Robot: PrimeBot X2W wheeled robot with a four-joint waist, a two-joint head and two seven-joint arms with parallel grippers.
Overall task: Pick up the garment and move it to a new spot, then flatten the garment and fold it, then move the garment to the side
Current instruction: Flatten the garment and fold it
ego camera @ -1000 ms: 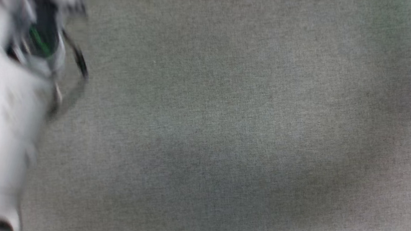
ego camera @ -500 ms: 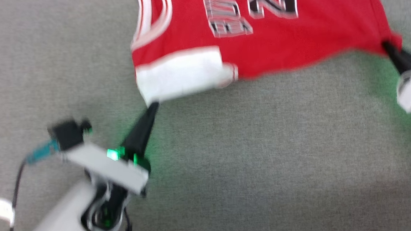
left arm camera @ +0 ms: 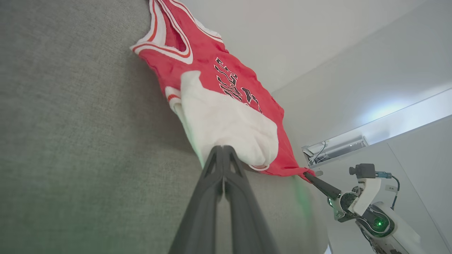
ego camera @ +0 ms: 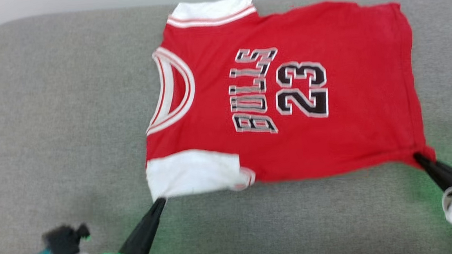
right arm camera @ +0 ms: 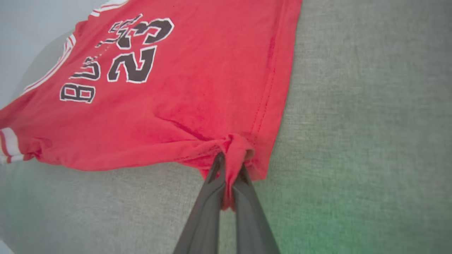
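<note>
- Your left end effector (ego camera: 159,202) was pinched shut on the near edge of the white cuff panel (ego camera: 193,172). Its fingers were pressed together, with only a thin bite of cloth at the tips.
- Your right end effector (ego camera: 419,156) was also clamped, on the hem corner (right arm camera: 236,148), where the red cloth bunched into a small knot between the fingers.
- Between the two end effectors, the near edge of the garment (ego camera: 357,95) bowed away from you instead of running straight. The step looked like flattening, so you would have done well to draw both grips apart evenly and low over the counter (ego camera: 52,114) until that edge ran taut.
- Just past the left tips, the cuff panel's striped end was curled over on the side toward the right end effector. A gentle outward pull looked likelier to open it than a lift.
- Beyond the right tips, a crease ran from the pinched corner into the red cloth. Too hard a tug there would probably have deepened it, or slipped the left's thin hold.
- Further out, the body of the garment lay print-up and mostly smooth on the counter.
- At the garment's left end, the neckline (ego camera: 172,91) lay flat. The far cuff (ego camera: 211,10) reached the counter's far edge, so drawing toward yourself seemed the safer direction.
</note>
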